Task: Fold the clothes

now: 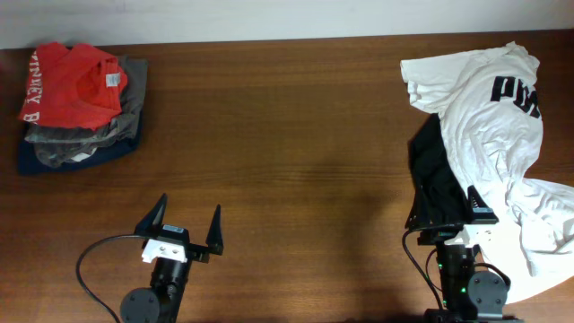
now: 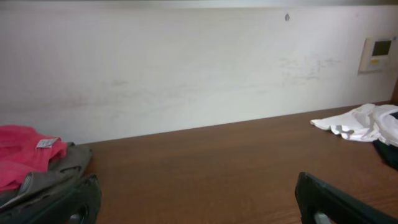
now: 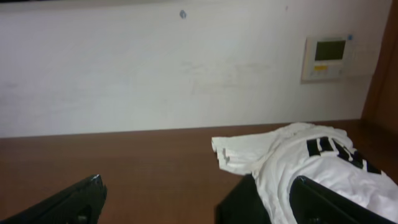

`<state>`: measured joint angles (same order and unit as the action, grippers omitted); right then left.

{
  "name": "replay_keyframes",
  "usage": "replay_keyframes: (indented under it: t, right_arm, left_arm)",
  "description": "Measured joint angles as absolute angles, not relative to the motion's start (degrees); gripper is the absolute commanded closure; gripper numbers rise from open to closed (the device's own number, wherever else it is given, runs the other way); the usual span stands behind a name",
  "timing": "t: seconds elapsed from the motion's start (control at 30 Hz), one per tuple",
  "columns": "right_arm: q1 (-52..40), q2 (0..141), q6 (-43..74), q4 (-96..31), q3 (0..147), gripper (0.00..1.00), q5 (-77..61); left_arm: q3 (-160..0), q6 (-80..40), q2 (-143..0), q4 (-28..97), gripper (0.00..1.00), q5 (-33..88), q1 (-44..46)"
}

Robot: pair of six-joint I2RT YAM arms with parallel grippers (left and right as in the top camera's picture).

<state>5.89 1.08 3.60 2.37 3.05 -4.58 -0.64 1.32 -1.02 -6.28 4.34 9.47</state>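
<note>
A large white T-shirt (image 1: pixel 484 108) with black block letters lies crumpled at the table's far right, partly covering a black garment (image 1: pixel 435 175) along its left side. My right gripper (image 1: pixel 444 211) stands open at the near end of these clothes. In the right wrist view the white T-shirt (image 3: pixel 311 162) and the black garment (image 3: pixel 242 202) lie just ahead of the right gripper (image 3: pixel 199 200), whose right finger is over the cloth with nothing gripped. My left gripper (image 1: pixel 189 211) is open over bare wood near the front left, far from the clothes (image 2: pixel 364 124).
A stack of folded garments with a red one (image 1: pixel 76 99) on top, grey and navy beneath, sits at the back left corner. The red garment (image 2: pixel 25 158) shows left of the left gripper (image 2: pixel 202 200). A wall (image 3: pixel 155 68) runs behind the table.
</note>
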Motion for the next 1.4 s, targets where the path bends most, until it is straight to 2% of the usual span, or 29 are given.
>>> replay_keyframes:
  t: [0.2, 0.4, 0.6, 0.8, 0.97, 1.1, 1.4]
  right_arm:
    - [5.89, 6.68, 3.60, -4.08, 15.59, 0.01, -4.62]
    - [5.89, 18.35, 3.62, -12.78, 31.27, 0.01, -5.10]
    - [5.89, 33.76, 3.60, -28.18, 48.01, 0.01, -6.04]
    - [5.89, 47.83, 3.27, -40.29, 61.45, 0.01, -6.50]
    - [5.89, 58.50, 3.20, -43.20, 65.23, 0.01, -6.55]
    - [5.91, 66.08, 3.20, -44.12, 65.25, 0.01, -6.55]
    - [11.77, 77.23, 3.27, -47.18, 65.30, 0.01, -9.37]
  left_arm:
    - [-4.91, 1.30, -7.33, -6.28, 0.01, 4.62, 9.47]
    - [-16.69, 1.30, -19.88, -6.31, 0.01, 6.15, 9.47]
    - [-32.71, 1.32, -38.37, -3.38, 0.01, 10.94, 9.47]
    - [-50.52, 1.32, -60.90, 8.23, 0.01, 18.17, 9.47]
    - [-67.13, 2.98, -79.92, 20.53, 0.01, 25.06, 10.15]
    - [-76.31, 5.63, -90.43, 24.77, 0.01, 27.66, 12.29]
    - [-79.42, 7.57, -95.50, 22.52, 0.01, 29.41, 14.79]
